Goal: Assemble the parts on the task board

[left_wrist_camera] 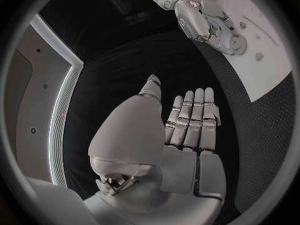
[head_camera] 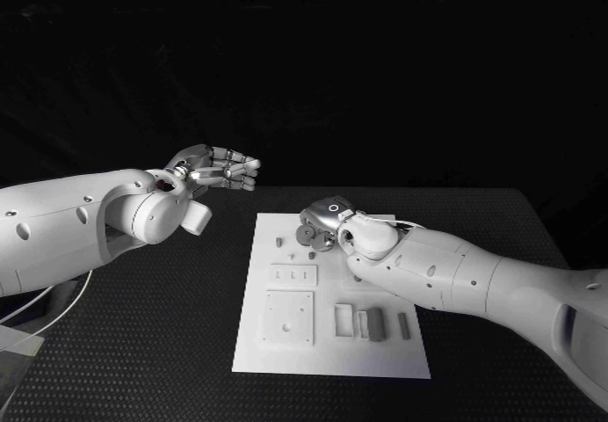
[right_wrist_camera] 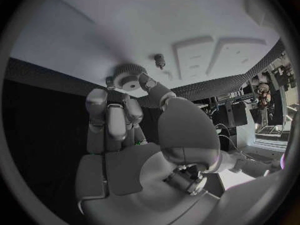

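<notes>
Small toothed gear [right_wrist_camera: 129,77] pinched in right hand [head_camera: 327,221] fingers [right_wrist_camera: 145,81] over task board [head_camera: 332,355] far end — probably light, rigid, slippery; best gripped across the rim. Left hand [head_camera: 218,168] empty, fingers loosely extended, above worktop [head_camera: 152,352].

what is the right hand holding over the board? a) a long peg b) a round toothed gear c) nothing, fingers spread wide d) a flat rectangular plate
b: the right wrist view shows the right hand with its fingers pinching a round toothed gear above the white task board.
</notes>
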